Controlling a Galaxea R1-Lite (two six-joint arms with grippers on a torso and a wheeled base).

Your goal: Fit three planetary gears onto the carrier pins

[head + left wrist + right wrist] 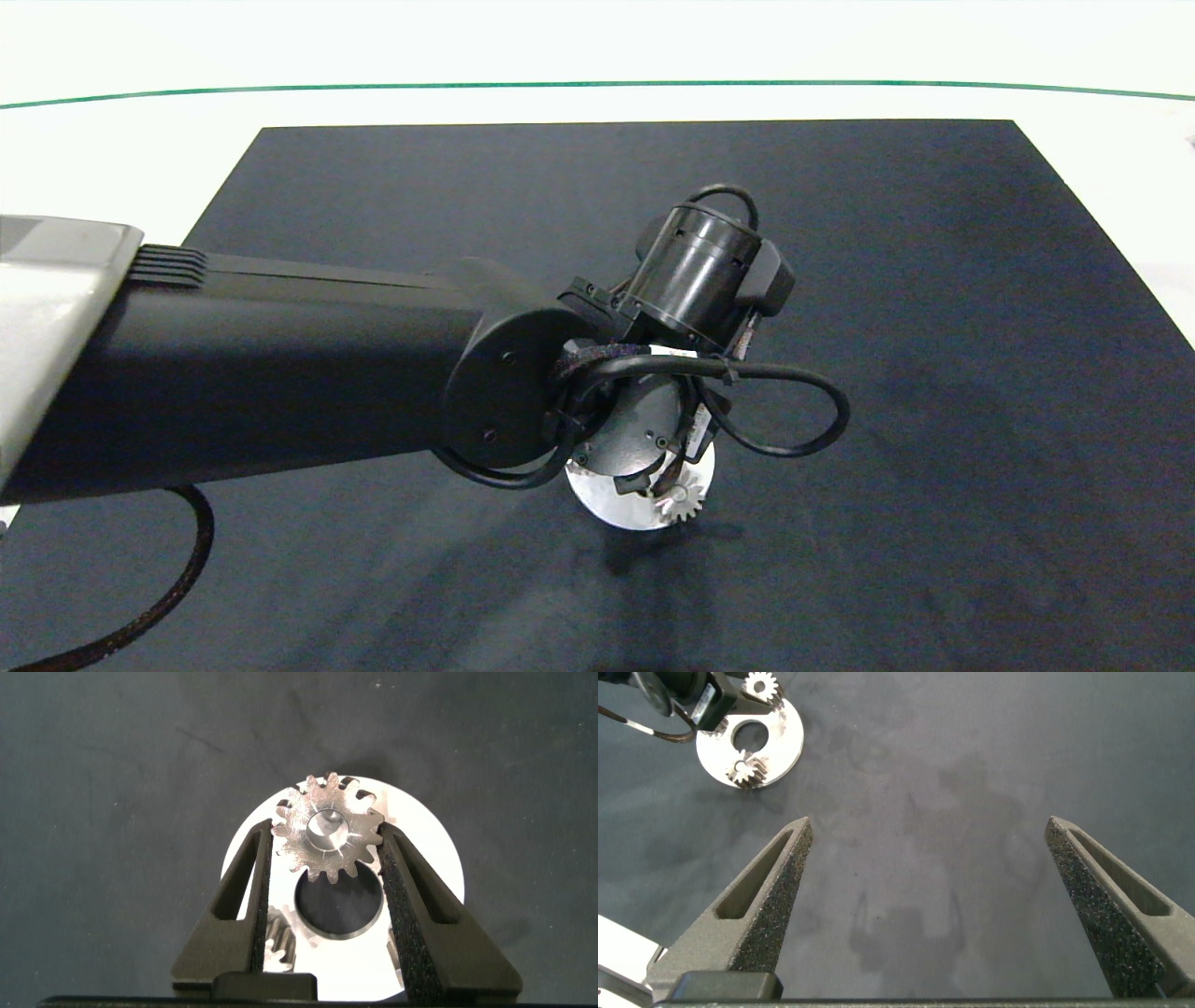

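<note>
My left gripper (324, 835) hangs over the white disc (425, 859), shut on a silvery planetary gear (301, 845) by its teeth. The gear's centre hole is still above the disc, not yet on a carrier pin (327, 824). A second gear (280, 938) rests on the disc beside the large centre hole, partly hidden behind one finger. In the head view the left gripper (667, 485) covers most of the disc (607, 499), with one gear (680, 506) showing under it. My right gripper (929, 831) hovers open over bare mat, well away from the disc (785, 737).
A dark mat (934, 373) covers the table, with white tabletop around it. The left arm (280, 364) reaches in across the mat's left half, its cable loop (794, 411) sticking out to the right.
</note>
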